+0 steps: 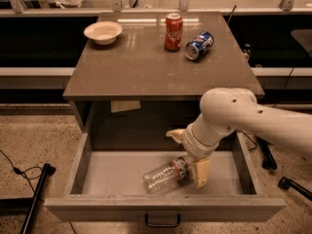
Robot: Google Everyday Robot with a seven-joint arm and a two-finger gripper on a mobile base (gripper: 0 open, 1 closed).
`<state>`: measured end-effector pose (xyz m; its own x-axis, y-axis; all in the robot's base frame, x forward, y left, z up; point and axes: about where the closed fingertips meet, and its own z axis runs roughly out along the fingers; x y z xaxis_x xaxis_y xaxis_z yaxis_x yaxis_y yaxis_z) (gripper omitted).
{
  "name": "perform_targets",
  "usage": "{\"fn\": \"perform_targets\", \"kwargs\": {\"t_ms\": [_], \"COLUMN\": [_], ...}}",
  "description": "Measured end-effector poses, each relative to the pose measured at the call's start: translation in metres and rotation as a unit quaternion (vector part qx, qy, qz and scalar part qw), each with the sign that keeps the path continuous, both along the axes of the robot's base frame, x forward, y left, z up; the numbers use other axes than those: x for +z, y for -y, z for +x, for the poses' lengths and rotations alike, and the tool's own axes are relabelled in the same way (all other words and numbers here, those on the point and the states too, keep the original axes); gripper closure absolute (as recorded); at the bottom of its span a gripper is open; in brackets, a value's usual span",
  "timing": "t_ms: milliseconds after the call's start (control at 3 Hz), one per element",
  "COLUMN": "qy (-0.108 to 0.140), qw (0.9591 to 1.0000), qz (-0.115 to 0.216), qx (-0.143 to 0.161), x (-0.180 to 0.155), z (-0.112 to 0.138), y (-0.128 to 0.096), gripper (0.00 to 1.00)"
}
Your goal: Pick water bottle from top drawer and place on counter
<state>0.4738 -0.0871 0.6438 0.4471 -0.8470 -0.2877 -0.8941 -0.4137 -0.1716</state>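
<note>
The water bottle (161, 177) lies on its side on the pale floor of the open top drawer (78, 172), cap end pointing right and back. My gripper (188, 154) reaches down into the drawer from the right, at the bottle's cap end. Its jaws are open: one cream finger (201, 172) stands just right of the cap, the other (174, 134) behind it. The cream finger beside the cap hides it, but not the label. The counter (141, 67) is the glossy top above the drawer.
On the counter stand a white bowl (103, 32) at back left, an upright red can (173, 31) and a blue can (199, 45) on its side. The drawer's dark handle (162, 223) faces front. A black stand leg (35, 196) lies on the floor at left.
</note>
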Motion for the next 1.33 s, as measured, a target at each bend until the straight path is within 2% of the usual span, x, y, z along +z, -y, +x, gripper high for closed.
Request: {"fn": "perform_targets", "kwargs": {"t_ms": [333, 667, 1333], "qy": [-0.019, -0.028, -0.034], "qw": [0.9993, 0.9985, 0.9989], "qz": [-0.011, -0.019, -0.029], "qx": [0.029, 0.042, 0.014], "x": [-0.022, -0.033, -0.018], "z": [-0.007, -0.01, -0.002], "y": [-0.006, -0.009, -0.015], "gripper": [0.1, 0.27, 0.74]}}
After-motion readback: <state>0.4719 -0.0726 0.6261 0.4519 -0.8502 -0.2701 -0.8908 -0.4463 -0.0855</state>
